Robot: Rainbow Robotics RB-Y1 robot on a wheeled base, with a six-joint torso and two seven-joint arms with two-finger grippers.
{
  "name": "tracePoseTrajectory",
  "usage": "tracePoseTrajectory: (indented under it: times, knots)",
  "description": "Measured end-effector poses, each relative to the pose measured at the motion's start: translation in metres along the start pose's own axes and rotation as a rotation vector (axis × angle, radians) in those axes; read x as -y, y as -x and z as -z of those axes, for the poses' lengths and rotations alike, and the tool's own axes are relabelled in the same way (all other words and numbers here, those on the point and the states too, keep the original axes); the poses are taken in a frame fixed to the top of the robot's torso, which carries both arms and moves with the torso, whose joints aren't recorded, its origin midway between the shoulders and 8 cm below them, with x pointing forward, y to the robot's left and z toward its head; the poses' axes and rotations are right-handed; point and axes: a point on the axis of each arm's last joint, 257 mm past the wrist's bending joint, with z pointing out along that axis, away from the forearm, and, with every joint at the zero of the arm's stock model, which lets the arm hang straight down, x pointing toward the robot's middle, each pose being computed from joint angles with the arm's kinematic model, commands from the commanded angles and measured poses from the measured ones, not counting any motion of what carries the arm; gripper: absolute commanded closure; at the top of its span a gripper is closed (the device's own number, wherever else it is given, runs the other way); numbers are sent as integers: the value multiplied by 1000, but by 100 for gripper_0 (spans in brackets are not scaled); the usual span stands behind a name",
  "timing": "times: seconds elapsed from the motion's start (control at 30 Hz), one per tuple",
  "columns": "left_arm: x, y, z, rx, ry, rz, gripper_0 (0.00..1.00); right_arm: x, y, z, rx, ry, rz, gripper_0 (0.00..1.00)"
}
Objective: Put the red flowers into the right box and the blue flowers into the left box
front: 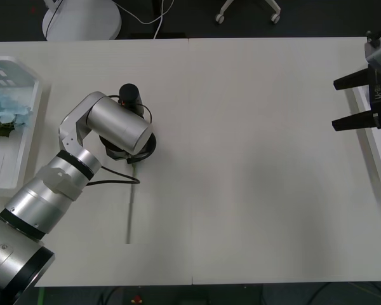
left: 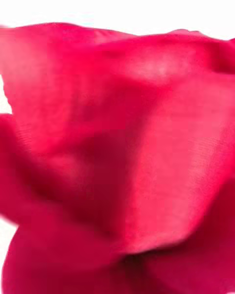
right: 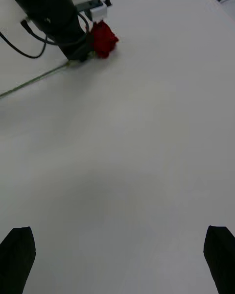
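Lying on the white table (front: 254, 159), one red rose (right: 103, 39) has its bloom right against the left gripper (right: 78, 51) (petals crowd that wrist's camera), stem (front: 131, 213) trailing toward the robot; whether those fingers grip it, I cannot tell. Blue flowers (front: 6, 111) sit in the left box (front: 25, 127). The right gripper (front: 354, 101) hangs spread wide beside the right box (front: 378, 165).

**A pale counter, a dark floor behind**

We look down on a broad, off-white counter (front: 254, 159) with a faint seam (front: 190, 159) running from its far edge to its near edge. Beyond the far edge we see a dark floor (front: 317, 19). On it stand a round white base (front: 81, 20) with a white cable (front: 143, 22) trailing beside it, and the castor legs of a chair (front: 247, 11). Light falls evenly and softly.
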Motion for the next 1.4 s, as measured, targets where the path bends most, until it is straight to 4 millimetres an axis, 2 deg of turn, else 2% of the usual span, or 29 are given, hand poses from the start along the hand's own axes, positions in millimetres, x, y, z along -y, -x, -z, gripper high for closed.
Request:
tracePoseTrajectory:
  times: [0.13, 0.23, 0.3, 0.53, 0.73, 0.87, 1.0, 1.17, 1.4]
  knots:
    - [12, -4, 6, -21, -42, 7, 100, -8, 12, 0, 52, 30, -8, 0]
    - [32, -2, 28, -30, -114, 4, 100, -13, 14, 0, 60, 47, -11, 0]
    - [50, 7, 52, -8, -190, -4, 100, -14, 13, 0, 61, 52, -14, 0]
    - [109, 35, 155, 133, -562, 17, 100, -18, 7, -1, 57, 58, -25, 0]
    - [142, 65, 230, 315, -885, 97, 100, -19, 6, -2, 59, 62, -30, 0]
    - [151, 73, 270, 424, -1032, 133, 100, -23, 4, -2, 67, 69, -43, 0]
    - [163, 66, 294, 433, -1107, 154, 100, -27, 2, 1, 92, 75, -67, 0]
    - [190, 58, 326, 404, -1223, 201, 100, -41, -5, 13, 104, 112, -90, 0]
    - [215, 49, 354, 396, -1318, 206, 100, -65, -4, 32, 146, 185, -105, 0]
